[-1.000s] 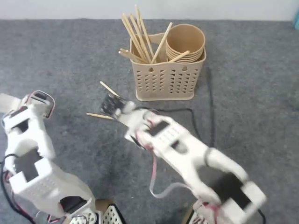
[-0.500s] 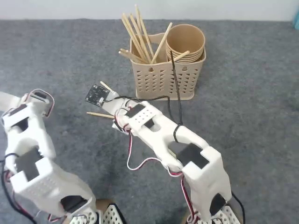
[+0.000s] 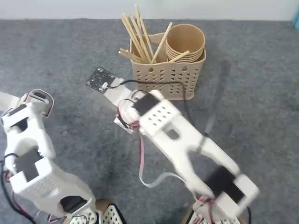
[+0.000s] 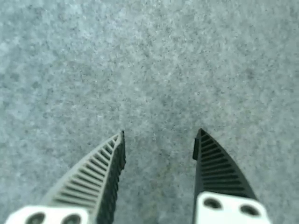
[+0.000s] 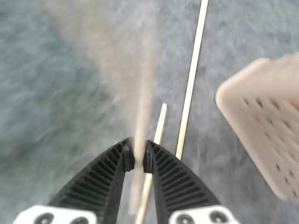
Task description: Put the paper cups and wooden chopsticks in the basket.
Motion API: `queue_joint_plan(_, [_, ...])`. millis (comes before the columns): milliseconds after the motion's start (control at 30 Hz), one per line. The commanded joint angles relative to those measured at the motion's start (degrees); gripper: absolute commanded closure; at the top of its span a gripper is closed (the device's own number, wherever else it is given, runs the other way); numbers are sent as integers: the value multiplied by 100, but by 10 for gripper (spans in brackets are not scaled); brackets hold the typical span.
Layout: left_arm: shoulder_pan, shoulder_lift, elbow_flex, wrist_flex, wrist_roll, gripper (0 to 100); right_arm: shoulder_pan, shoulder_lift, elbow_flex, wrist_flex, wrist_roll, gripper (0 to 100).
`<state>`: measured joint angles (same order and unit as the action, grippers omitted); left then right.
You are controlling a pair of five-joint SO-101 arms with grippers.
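The grey worktop (image 3: 261, 70) carries everything. The right arm (image 3: 173, 130) stretches from the near edge across the middle toward the far edge, and its wrist end lies just beside the basket's near left corner. The left arm (image 3: 28, 140) stands along the left edge, well apart from the basket.

The basket (image 3: 163, 79) stands upright at the middle of the far edge. A stack of paper cups (image 3: 186, 42) sits in its right compartment. A bundle of wooden chopsticks (image 3: 135, 32) leans out of its left compartment, and one or two more slant across into the cups.

The right gripper (image 5: 138, 158) has its tips pinched almost together. The held chopstick (image 5: 142, 93), a pale blurred strip, runs through the narrow gap and on past the tips. A chopstick (image 5: 160, 123) lies just beside it, partly under one finger. Another chopstick (image 5: 191, 79) lies on the worktop between that one and the basket's corner, close to both.

The left gripper (image 4: 159, 140) points down at bare worktop with its jaws spread wide and nothing between them.
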<state>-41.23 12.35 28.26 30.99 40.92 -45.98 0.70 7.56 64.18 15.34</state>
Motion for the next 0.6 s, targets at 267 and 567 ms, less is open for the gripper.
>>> queue_joint_plan(267, [229,-88,-171,26,9,772,180,-5358,2145,-110,-70,991])
queue_joint_plan(567, [352,-712,312,-18,-246,772,1473,-5921,3156,-3213,-448,991])
